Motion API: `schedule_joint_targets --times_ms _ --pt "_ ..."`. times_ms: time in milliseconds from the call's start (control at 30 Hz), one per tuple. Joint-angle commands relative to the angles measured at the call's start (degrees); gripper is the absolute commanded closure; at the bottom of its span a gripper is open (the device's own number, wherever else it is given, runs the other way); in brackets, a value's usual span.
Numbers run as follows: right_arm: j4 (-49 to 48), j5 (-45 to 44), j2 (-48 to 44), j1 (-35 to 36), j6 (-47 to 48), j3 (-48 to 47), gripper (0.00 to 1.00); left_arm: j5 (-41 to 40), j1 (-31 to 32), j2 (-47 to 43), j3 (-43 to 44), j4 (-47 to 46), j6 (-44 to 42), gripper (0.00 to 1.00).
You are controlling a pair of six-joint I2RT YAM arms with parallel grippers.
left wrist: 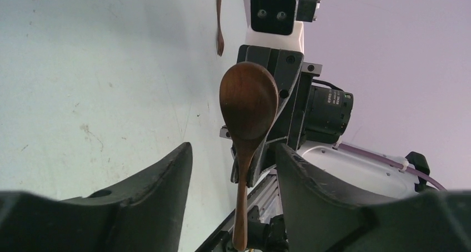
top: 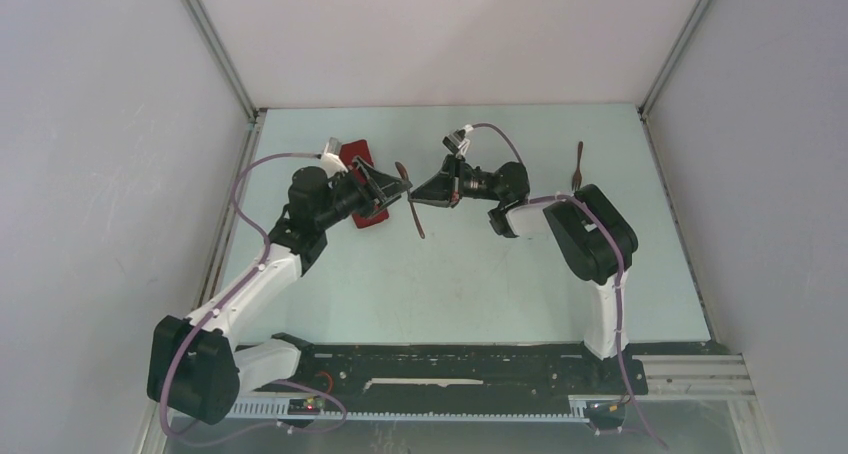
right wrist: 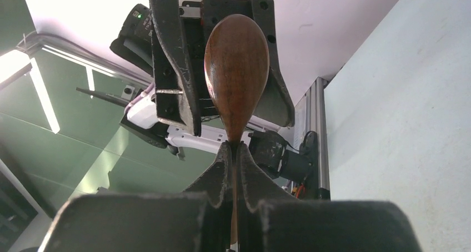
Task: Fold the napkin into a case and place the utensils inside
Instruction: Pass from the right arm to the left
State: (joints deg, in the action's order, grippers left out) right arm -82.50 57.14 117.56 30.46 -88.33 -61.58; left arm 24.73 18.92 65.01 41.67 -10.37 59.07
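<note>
Both mid-air: R end effector (right wrist: 233, 152) pinches spoon (right wrist: 236, 69) handle; L end effector (left wrist: 233, 152) wide round bowl.

We find the folded napkin (top: 354, 157) on the tabletop (top: 450, 284), far left, under the left arm | spoon (top: 411, 200) just right of it, between the parted left jaws, handle in the right jaws | fork (top: 578, 165) on the tabletop, far right, well apart.

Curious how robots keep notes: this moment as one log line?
right gripper: shut on dark brown wooden spoon | left gripper: open, flanking the spoon
</note>
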Motion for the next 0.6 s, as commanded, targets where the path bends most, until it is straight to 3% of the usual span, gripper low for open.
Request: schedule_joint_targets --times_ms 0,100,300,567 --pt "-3.18 0.44 0.00 0.95 -0.18 -1.64 1.00 1.21 -0.44 0.00 0.60 -3.16 0.07 0.42" --pt "-3.14 0.44 -0.14 1.25 -0.06 -1.64 1.00 1.14 -0.80 -0.13 0.60 -3.29 0.17 0.46" --pt "-3.12 0.44 0.03 1.73 -0.06 -1.66 1.00 2.51 -0.98 0.59 1.05 -4.81 0.78 0.44" --pt "-3.03 0.45 0.28 2.05 0.00 -1.88 1.00 2.70 -1.01 0.93 0.96 -5.67 1.05 0.62"
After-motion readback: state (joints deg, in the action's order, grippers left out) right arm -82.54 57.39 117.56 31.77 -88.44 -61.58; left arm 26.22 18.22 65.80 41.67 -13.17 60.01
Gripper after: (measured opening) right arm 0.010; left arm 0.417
